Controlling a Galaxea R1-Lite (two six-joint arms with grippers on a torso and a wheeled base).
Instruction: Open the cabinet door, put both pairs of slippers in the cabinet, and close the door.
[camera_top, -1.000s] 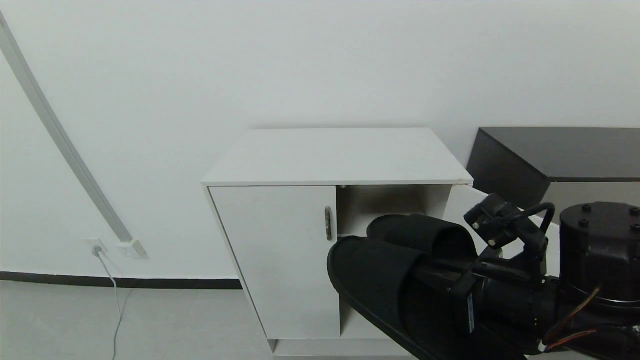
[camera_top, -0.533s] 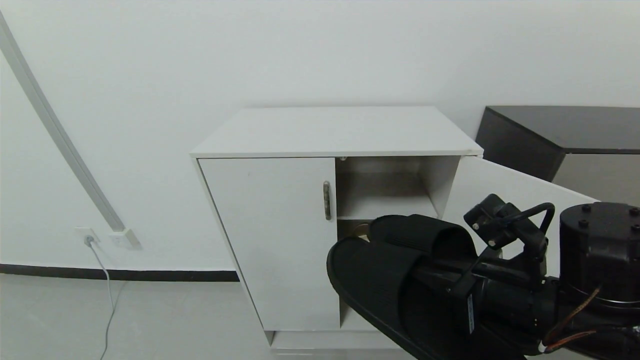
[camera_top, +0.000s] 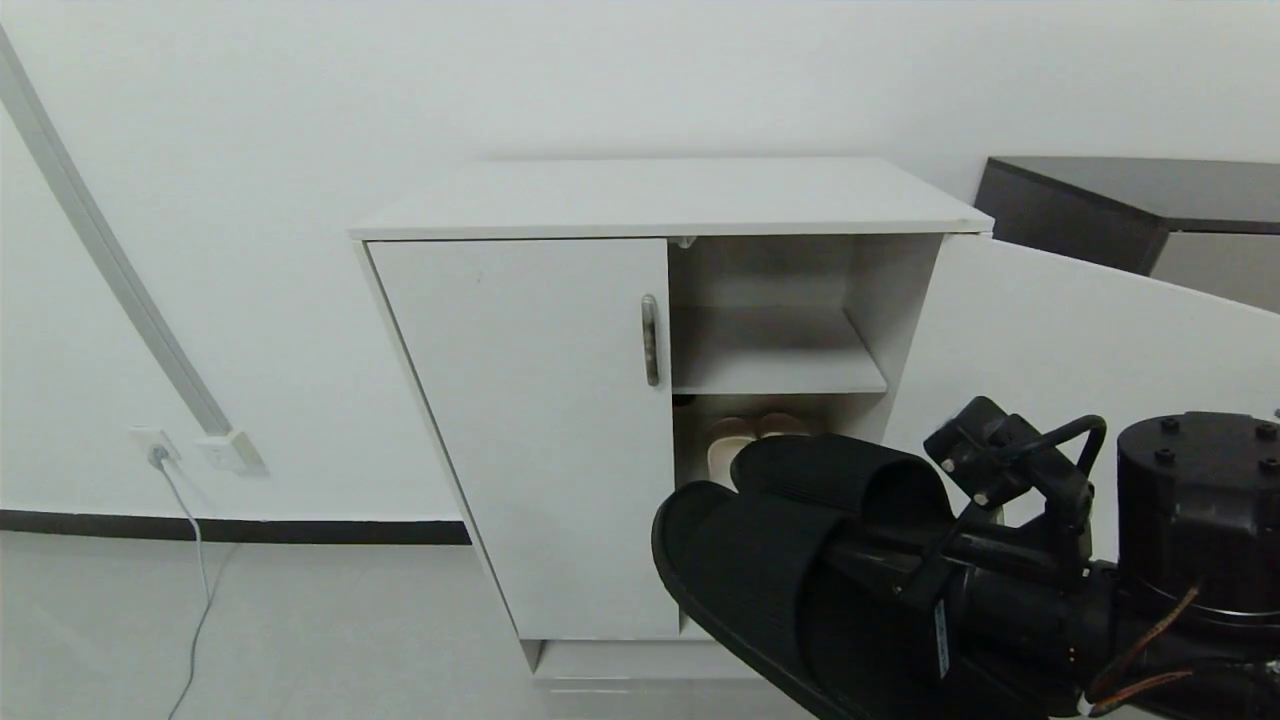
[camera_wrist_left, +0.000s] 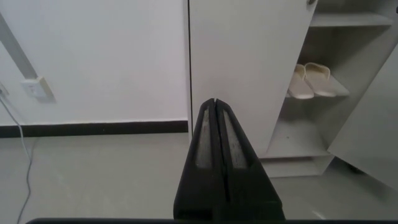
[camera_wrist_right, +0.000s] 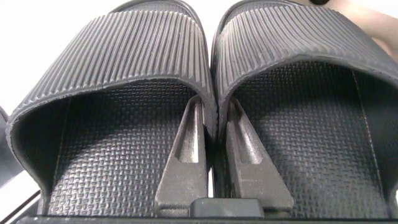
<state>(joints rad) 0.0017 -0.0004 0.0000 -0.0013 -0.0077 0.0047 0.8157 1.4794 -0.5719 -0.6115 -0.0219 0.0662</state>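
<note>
Slippers first: you've got two pairs, four in all. The black pair (camera_top: 790, 540) hangs side by side in the air just in front of the cabinet (camera_top: 660, 195), low down by its open half. Your right gripper (camera_wrist_right: 212, 107) is right in the middle of it, with one finger (camera_wrist_right: 183, 162) inside each slipper, squeezed in on the two inner walls that touch between them. The beige pair (camera_top: 745, 440) is already inside, under the shelf (camera_top: 770, 365). Two doors: the left door (camera_top: 530, 420) is closed, with its handle (camera_top: 650, 340) at the inner edge, and the right door (camera_top: 1050, 340) is swung wide open. Your left gripper (camera_wrist_left: 215, 106) is pinched fully together with nothing in it, up off the floor and facing the closed door. In the head view the black pair covers part of the beige pair and the cabinet's bottom, and the nearer black slipper runs off the lower edge.
</note>
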